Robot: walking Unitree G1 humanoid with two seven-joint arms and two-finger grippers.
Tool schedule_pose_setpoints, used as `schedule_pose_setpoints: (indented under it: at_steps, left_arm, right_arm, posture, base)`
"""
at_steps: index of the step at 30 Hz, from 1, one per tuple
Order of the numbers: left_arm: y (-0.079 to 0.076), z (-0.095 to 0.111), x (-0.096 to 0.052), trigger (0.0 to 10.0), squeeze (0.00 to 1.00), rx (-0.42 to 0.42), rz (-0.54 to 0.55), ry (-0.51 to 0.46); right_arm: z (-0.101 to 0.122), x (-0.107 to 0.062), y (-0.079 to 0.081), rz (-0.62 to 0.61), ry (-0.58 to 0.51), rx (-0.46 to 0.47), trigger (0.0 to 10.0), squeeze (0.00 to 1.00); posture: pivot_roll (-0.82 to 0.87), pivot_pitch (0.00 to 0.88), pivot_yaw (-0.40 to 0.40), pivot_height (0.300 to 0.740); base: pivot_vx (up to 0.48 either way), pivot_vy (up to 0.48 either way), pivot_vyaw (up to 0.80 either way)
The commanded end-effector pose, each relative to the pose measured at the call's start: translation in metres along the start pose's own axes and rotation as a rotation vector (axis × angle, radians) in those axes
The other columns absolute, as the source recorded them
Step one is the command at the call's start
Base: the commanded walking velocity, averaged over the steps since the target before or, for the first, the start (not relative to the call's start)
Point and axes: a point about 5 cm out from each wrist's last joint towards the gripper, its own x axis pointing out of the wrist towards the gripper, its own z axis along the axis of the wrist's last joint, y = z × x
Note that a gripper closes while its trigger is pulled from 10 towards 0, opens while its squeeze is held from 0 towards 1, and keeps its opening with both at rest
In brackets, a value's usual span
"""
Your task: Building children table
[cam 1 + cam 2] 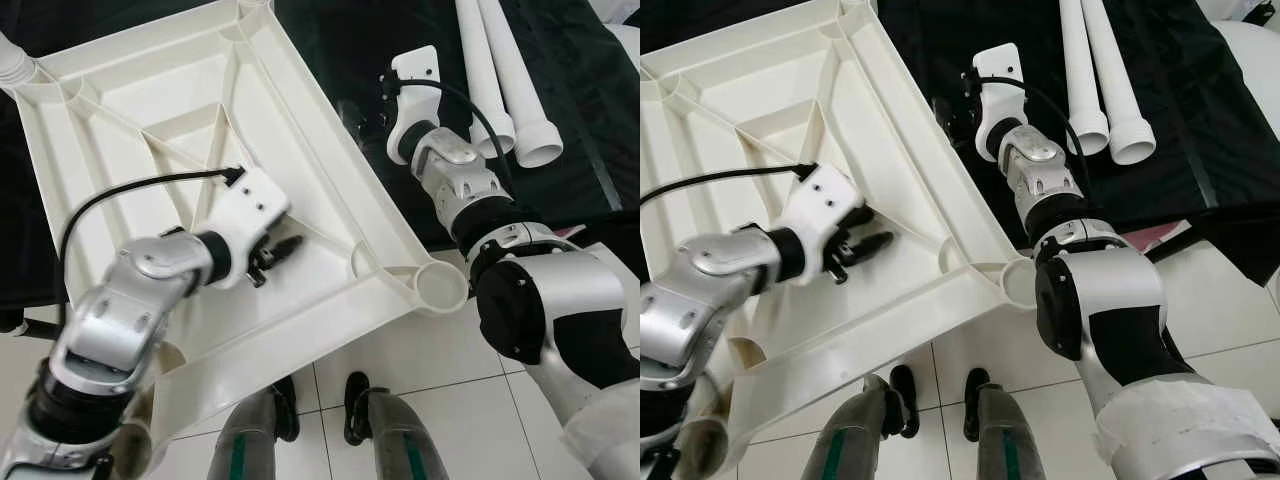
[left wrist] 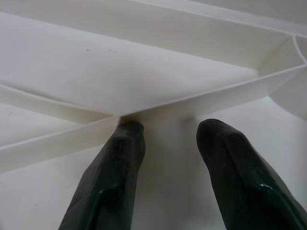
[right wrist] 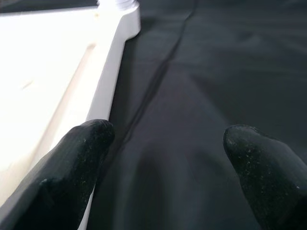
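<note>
Head views: tabletop [image 1: 330,215] is laid underside up, half on black cloth [image 1: 1200,120], socket corner [image 1: 441,287] pointed at robot; two legs [image 1: 505,75] are laid beyond | Left wrist: left gripper [image 2: 168,143] spread against rib [image 2: 201,103] | Right wrist: right gripper [image 3: 165,148] spread beside rim [image 3: 108,81]

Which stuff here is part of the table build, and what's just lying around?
Part of the job:
- white tabletop, upside down, ribs up
- two white legs on the black cloth
- left gripper, open, at a rib
- right gripper, open, beside the tabletop's edge

Just there:
- black cloth
- tiled floor
</note>
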Motion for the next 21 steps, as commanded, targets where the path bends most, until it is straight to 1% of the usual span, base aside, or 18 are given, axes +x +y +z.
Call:
schedule_pose_setpoints:
  at_steps: [1, 3, 4, 5, 7, 10, 13, 15, 21]
  left_arm:
    - [0.012, 0.003, -0.007, 10.0, 0.0, 0.006, 0.05, -0.021]
    - [0.023, 0.004, -0.011, 10.0, 0.0, 0.002, 0.069, -0.028]
    - [0.023, 0.004, -0.011, 10.0, 0.0, 0.002, 0.069, -0.028]
    - [0.032, 0.005, -0.014, 10.0, 0.0, 0.007, 0.091, -0.032]
    - [0.032, 0.005, -0.014, 10.0, 0.0, 0.007, 0.091, -0.032]
    - [0.041, 0.005, -0.016, 10.0, 0.0, 0.029, 0.106, -0.028]
    - [0.042, 0.005, -0.016, 10.0, 0.0, 0.02, 0.107, -0.034]
    - [0.045, 0.008, -0.014, 10.0, 0.0, 0.005, 0.106, -0.057]
    - [0.046, 0.011, -0.01, 10.0, 0.0, 0.009, 0.111, -0.076]
  right_arm:
    - [-0.001, -0.002, -0.005, -0.026, -0.014, 0.017, 10.0, 0.0]
    - [0.003, -0.005, -0.013, -0.051, -0.037, 0.006, 10.0, 0.0]
    - [0.003, -0.005, -0.013, -0.051, -0.037, 0.006, 10.0, 0.0]
    - [0.004, -0.007, -0.019, -0.061, -0.042, 0.01, 10.0, 0.0]
    - [0.004, -0.007, -0.019, -0.061, -0.042, 0.01, 10.0, 0.0]
    - [0.004, -0.01, -0.024, -0.066, -0.054, 0.014, 10.0, 0.0]
    - [0.004, -0.011, -0.025, -0.066, -0.062, 0.012, 10.0, 0.0]
    - [0.007, -0.012, -0.025, -0.056, -0.092, 0.02, 10.0, 0.0]
    - [0.009, -0.012, -0.024, -0.047, -0.118, 0.019, 10.0, 0.0]
  posture:
    - [0.05, 0.314, -0.005, 0.74]
    - [0.05, 0.309, -0.003, 0.74]
    - [0.05, 0.309, -0.003, 0.74]
    - [0.05, 0.306, -0.004, 0.74]
    - [0.05, 0.306, -0.004, 0.74]
    - [0.04, 0.306, -0.001, 0.74]
    - [0.04, 0.308, 0.0, 0.74]
    - [0.03, 0.309, 0.005, 0.74]
    - [0.03, 0.311, 0.01, 0.74]
  base:
    - [0.0, 0.0, 0.0]
    - [0.0, 0.0, 0.0]
    - [0.0, 0.0, 0.0]
    - [0.0, 0.0, 0.0]
    - [0.0, 0.0, 0.0]
    - [0.0, 0.0, 0.0]
    - [0.0, 0.0, 0.0]
    - [0.0, 0.0, 0.0]
    - [0.0, 0.0, 0.0]
